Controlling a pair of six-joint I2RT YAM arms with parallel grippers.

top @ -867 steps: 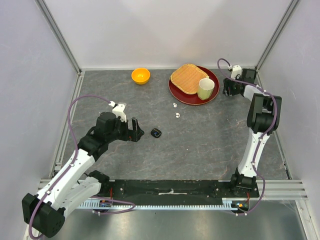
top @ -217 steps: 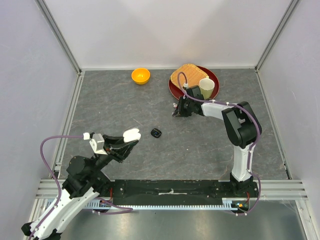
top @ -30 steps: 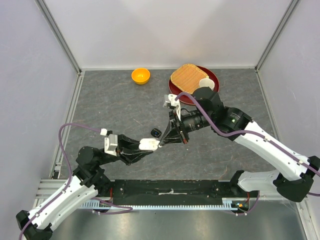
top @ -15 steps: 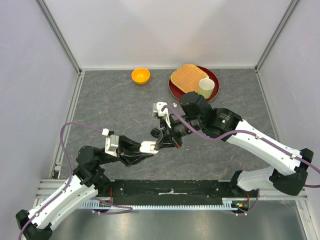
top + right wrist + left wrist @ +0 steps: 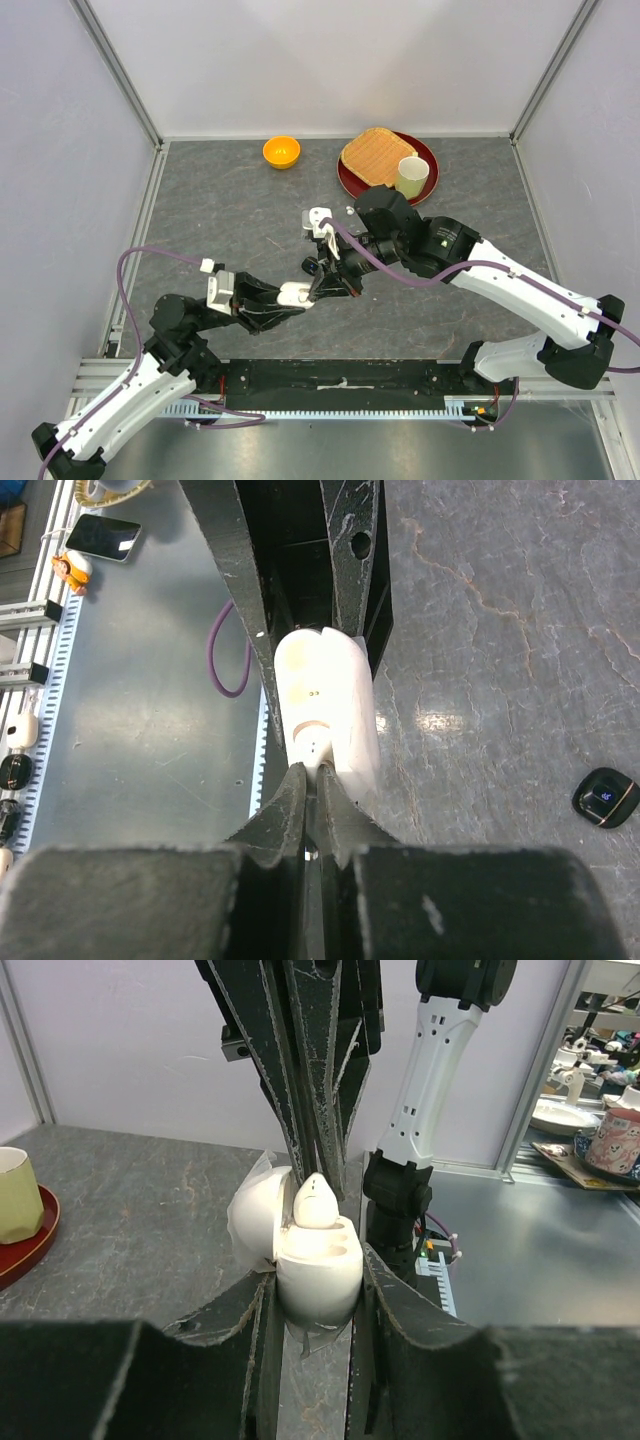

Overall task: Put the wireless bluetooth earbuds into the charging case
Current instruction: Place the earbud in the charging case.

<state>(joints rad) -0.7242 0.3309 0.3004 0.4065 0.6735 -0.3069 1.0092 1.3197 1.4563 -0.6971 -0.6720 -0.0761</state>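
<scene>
My left gripper (image 5: 300,294) (image 5: 318,1295) is shut on the open white charging case (image 5: 291,292) (image 5: 318,1265) (image 5: 325,700) and holds it above the table, lid swung aside. A white earbud (image 5: 315,1203) (image 5: 318,748) stands in one slot of the case. My right gripper (image 5: 322,286) (image 5: 312,775) comes down from above and stands just over the bud's top, its fingers fully shut. A second white earbud (image 5: 347,210) lies on the table behind the right arm. A small black case (image 5: 312,266) (image 5: 605,796) lies just beyond the grippers.
An orange bowl (image 5: 281,151) stands at the back. A red plate (image 5: 350,183) at the back right carries a flat tan slab (image 5: 377,155) and a pale cup (image 5: 411,176) (image 5: 15,1195). Metal rails run along the near edge.
The right wrist has swung left and settled over the case, bringing the white earbud down into a slot. The left arm has closed on the case and lifted it.
</scene>
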